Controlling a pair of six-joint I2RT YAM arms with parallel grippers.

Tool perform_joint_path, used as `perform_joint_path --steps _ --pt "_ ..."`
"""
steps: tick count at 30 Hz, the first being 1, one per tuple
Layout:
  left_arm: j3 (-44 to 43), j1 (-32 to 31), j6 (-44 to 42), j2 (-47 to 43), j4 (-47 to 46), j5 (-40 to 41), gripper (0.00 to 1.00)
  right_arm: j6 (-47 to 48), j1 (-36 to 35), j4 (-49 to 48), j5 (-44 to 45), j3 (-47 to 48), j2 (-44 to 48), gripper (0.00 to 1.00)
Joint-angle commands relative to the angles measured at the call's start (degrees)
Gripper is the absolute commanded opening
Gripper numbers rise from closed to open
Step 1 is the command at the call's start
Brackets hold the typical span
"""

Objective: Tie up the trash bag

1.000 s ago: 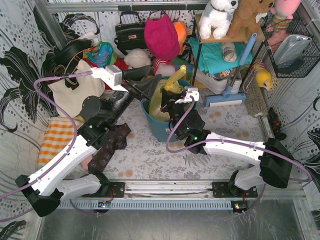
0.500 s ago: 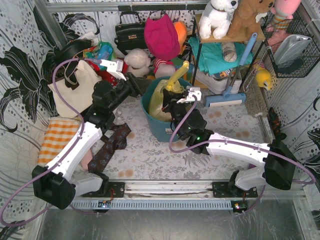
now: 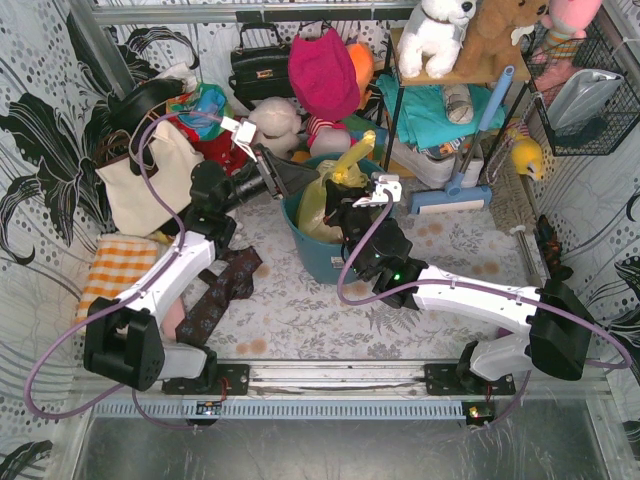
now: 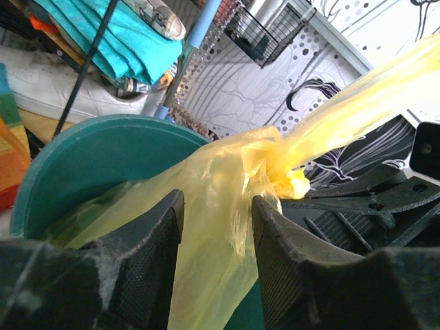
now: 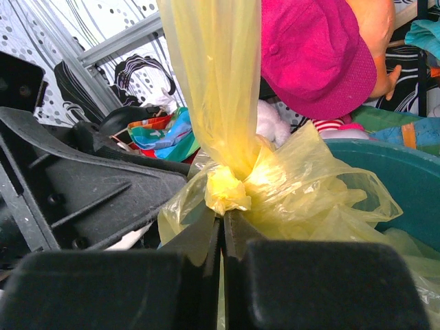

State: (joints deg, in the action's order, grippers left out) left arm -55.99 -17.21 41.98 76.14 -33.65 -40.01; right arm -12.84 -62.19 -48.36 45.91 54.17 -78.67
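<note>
Here we pinch the trash bag (image 5: pixel 295 185) with our right gripper (image 5: pixel 221 223) just under its knot (image 5: pixel 225 187), tail rising above; our left gripper (image 4: pixel 216 206), half-parted, points just short of the neck.

The walls (image 3: pixel 40 120) carry black-and-white floral paper; the table (image 3: pixel 300 315) has a pale patterned top; a shelf (image 3: pixel 470 78) and wire basket (image 3: pixel 600 140) sit back right.
</note>
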Motion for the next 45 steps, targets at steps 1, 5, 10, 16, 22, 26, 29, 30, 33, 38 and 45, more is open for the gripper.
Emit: perform_joint_path --steps 1,5,10,16,22,26,29,30,33,38,45 --pt "-1.39 0.34 1.61 1.64 -5.44 -4.36 0.51 -1.20 -0.35 -0.20 0.32 -0.04 1.35 0.00" --pt "-2.12 0.34 1.79 2.52 -5.29 -5.53 0.43 -1.47 -0.33 -0.12 0.17 0.21 0.92 0.00" --pt "-2.43 0.34 1.66 1.90 -4.42 -6.37 0.10 -2.36 -0.38 0.94 -0.88 1.21 -0.01 0.00" --pt "-1.62 0.27 0.90 -1.11 -2.51 -7.98 0.00 -5.17 0.35 2.73 -3.21 2.63 -1.48 0.00" --pt "-0.52 0.08 -1.14 -5.05 2.01 -8.94 0.00 -6.53 1.35 2.19 -3.56 3.24 -2.95 0.00" --pt "-0.16 -0.29 -2.96 -7.29 6.28 -9.22 0.00 -6.72 2.39 1.03 -3.44 2.99 -3.15 0.00" --pt "0.35 -1.02 -4.08 -8.32 8.95 -8.92 0.00 -6.28 2.77 -0.91 -3.78 2.32 -2.90 0.00" --pt "0.55 -1.33 -4.45 -8.52 10.04 -8.63 0.00 -5.94 2.73 -2.30 -3.81 1.77 -2.77 0.00" --pt "1.57 -2.69 -5.29 -8.99 12.00 -7.55 0.00 -5.76 3.09 -5.50 -4.57 0.23 -2.41 0.00" --pt "3.40 -4.94 -5.81 -9.41 13.31 -5.60 0.00 -5.63 3.88 -14.16 -8.38 -4.13 -1.61 0.00" --pt "3.98 -8.30 -5.30 -9.61 13.56 -5.15 0.00 -5.12 4.54 -26.30 -12.51 -10.93 -1.07 0.00"
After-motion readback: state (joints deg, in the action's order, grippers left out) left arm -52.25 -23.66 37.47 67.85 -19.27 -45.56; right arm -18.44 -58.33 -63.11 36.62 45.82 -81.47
